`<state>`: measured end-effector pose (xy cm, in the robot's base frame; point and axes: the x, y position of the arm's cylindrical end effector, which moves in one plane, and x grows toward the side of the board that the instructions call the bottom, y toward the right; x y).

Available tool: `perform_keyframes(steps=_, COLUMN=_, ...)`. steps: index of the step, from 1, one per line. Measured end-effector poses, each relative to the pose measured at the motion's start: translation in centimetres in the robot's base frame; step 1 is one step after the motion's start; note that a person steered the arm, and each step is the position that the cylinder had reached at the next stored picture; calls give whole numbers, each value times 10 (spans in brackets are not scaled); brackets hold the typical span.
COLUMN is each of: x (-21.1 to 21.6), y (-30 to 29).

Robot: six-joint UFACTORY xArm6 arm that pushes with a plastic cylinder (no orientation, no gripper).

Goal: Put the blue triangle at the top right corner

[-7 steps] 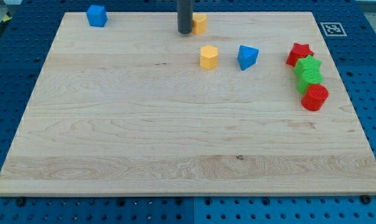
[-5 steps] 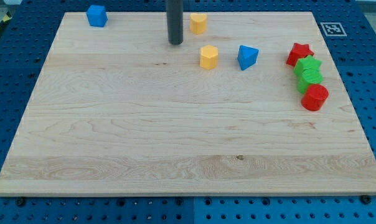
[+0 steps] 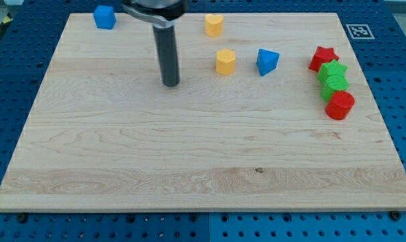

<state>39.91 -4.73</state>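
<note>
The blue triangle (image 3: 267,61) lies on the wooden board (image 3: 189,154), right of centre near the view's top. My tip (image 3: 171,84) rests on the board well to the left of it, and left and slightly below the yellow hexagon (image 3: 225,61). The tip touches no block. The rod rises from the tip toward the view's top.
A yellow heart-like block (image 3: 214,25) and a blue cube (image 3: 105,17) sit near the top edge. At the right, a red star (image 3: 322,58), a green star (image 3: 334,70), a green round block (image 3: 335,85) and a red cylinder (image 3: 339,105) form a tight column.
My tip has moved down and to the left, from beside the yellow block at the top edge to the board's upper middle. No block has moved.
</note>
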Motion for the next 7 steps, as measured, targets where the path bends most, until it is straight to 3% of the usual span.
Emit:
perform_keyframes(steps=2, x=17, y=124)
perform_keyframes(steps=3, x=17, y=159)
perform_keyframes(steps=7, x=-69, y=161)
